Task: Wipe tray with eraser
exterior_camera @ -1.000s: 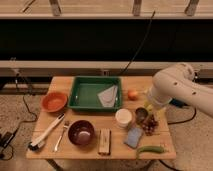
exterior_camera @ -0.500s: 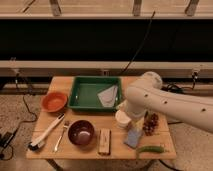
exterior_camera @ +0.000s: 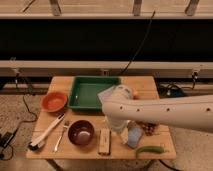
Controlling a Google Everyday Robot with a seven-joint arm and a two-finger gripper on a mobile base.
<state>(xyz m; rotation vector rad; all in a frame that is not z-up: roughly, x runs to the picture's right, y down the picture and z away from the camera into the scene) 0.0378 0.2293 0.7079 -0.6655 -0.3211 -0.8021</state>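
Observation:
The green tray (exterior_camera: 85,95) stands at the back middle of the wooden table, with a white cloth (exterior_camera: 106,93) lying at its right end. The tan eraser (exterior_camera: 104,141) lies on the table near the front edge, right of the dark bowl (exterior_camera: 81,132). My white arm reaches in from the right and covers the tray's right front corner. My gripper (exterior_camera: 119,129) hangs at the arm's end, low over the table just right of and behind the eraser, between the dark bowl and the blue-grey sponge (exterior_camera: 134,136). It holds nothing that I can see.
An orange bowl (exterior_camera: 54,101) sits left of the tray. A white-handled brush (exterior_camera: 46,132) and a fork (exterior_camera: 61,136) lie at the front left. A green pepper (exterior_camera: 150,149) lies at the front right, brown pieces (exterior_camera: 149,129) behind it. The table (exterior_camera: 60,82) drops off on all sides.
My arm has swung from the table's right side leftward and toward the camera, and now spans the right half of the view. The objects on the table have not moved.

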